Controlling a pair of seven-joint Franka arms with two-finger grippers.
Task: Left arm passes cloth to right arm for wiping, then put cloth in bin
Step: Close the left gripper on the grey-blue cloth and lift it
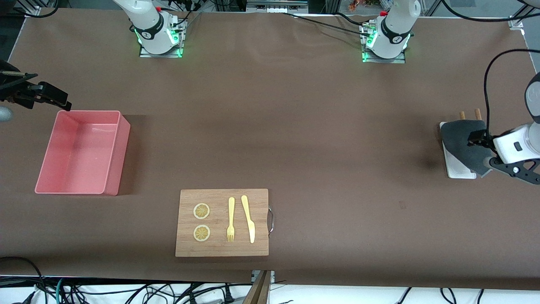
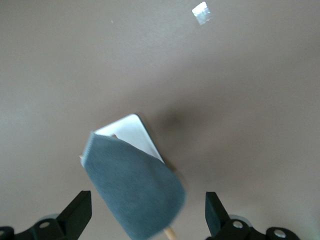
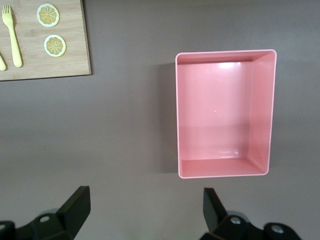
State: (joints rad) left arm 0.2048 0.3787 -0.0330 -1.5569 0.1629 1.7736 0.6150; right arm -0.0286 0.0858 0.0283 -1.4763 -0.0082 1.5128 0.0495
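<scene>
The dark grey cloth (image 1: 460, 143) is draped over a narrow white tray (image 1: 457, 171) at the left arm's end of the table. Two wooden pegs (image 1: 462, 115) stick out past it. My left gripper (image 1: 479, 138) is over the cloth, open and empty. In the left wrist view the cloth (image 2: 132, 190) lies between and below the spread fingers of the left gripper (image 2: 147, 200). The pink bin (image 1: 114, 160) stands empty at the right arm's end. My right gripper (image 1: 59, 99) hangs open and empty over the table beside the bin (image 3: 262, 115).
A wooden board (image 1: 221, 249) near the front edge holds two lemon slices (image 1: 201, 211), a yellow fork (image 1: 230, 219) and a yellow knife (image 1: 249, 219). A metal handle is on its side toward the left arm. The board also shows in the right wrist view (image 3: 50, 67).
</scene>
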